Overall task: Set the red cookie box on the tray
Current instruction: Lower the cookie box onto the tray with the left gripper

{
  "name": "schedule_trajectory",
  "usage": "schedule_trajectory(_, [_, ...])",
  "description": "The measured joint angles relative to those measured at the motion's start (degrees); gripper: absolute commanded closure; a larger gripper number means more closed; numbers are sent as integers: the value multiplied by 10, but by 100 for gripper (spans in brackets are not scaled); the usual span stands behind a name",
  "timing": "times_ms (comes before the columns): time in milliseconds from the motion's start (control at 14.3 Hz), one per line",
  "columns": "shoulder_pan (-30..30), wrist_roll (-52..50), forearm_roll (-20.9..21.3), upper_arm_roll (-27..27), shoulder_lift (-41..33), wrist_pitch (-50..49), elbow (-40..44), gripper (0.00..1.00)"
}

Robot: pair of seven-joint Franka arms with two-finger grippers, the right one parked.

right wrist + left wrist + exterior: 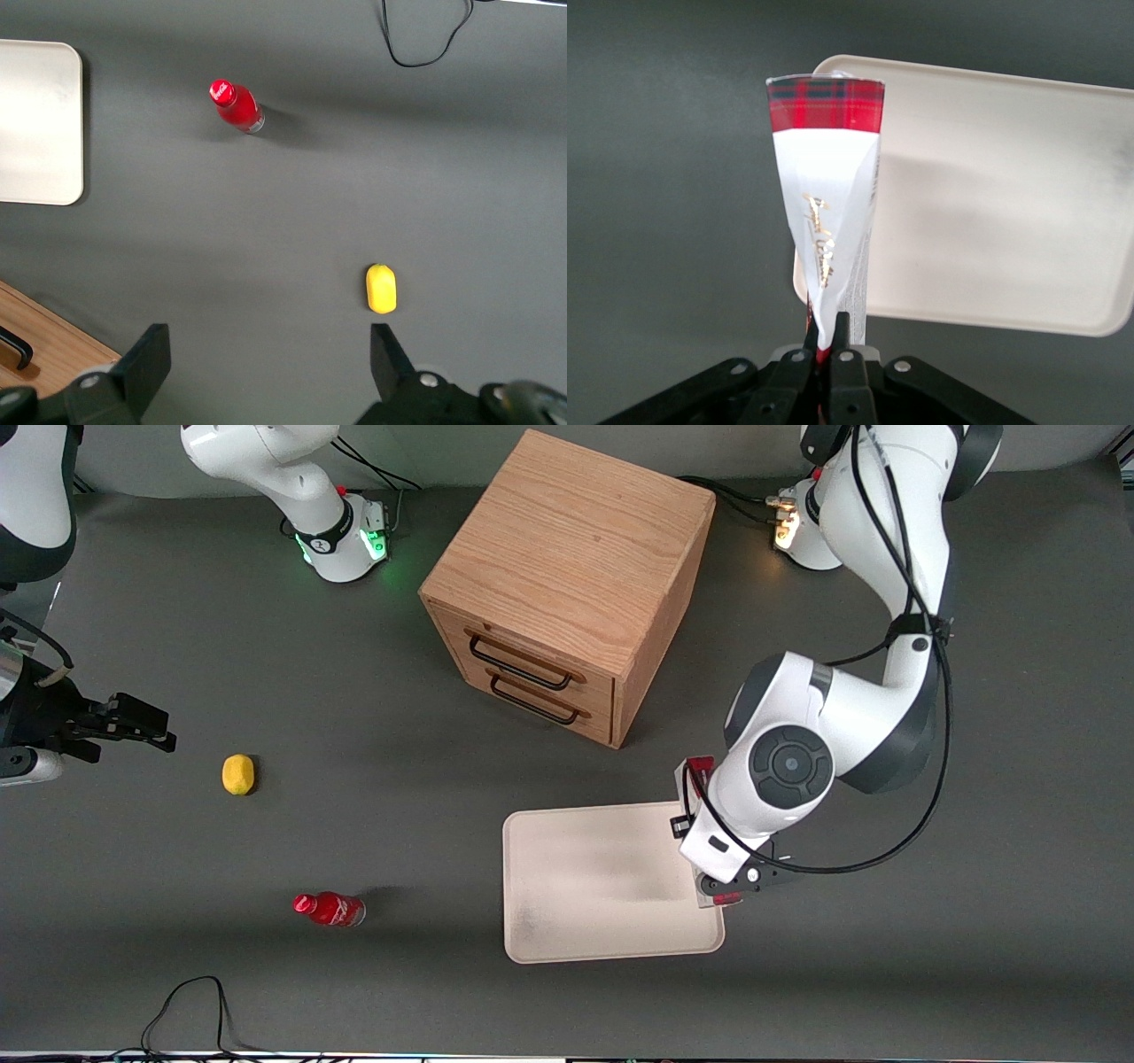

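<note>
front: gripper (pixel 728 889) hangs over the tray (pixel 540 948) edge toward the working arm's end, red cookie box (pixel 700 767) mostly hidden under the wrist | left wrist: fingers (pixel 842 341) clamp the box (pixel 828 204) end, long axis overlapping the tray (pixel 1010 195) rim | right wrist: tray (pixel 40 124) bare.

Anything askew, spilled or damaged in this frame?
Nothing spilled or damaged. The gripper jaws are shut on the red cookie box, held above the tray edge at the working arm's end. The small red bottle stands upright.
</note>
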Motion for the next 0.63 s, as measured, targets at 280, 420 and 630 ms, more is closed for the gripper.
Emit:
schedule_trajectory(280, [2,9,0,0,39,45,-17,100])
schedule_trajectory(420, [2,10,0,-1,56,60,-19,100])
schedule_trajectory(630, [2,11,0,-2,68,83,-23,100])
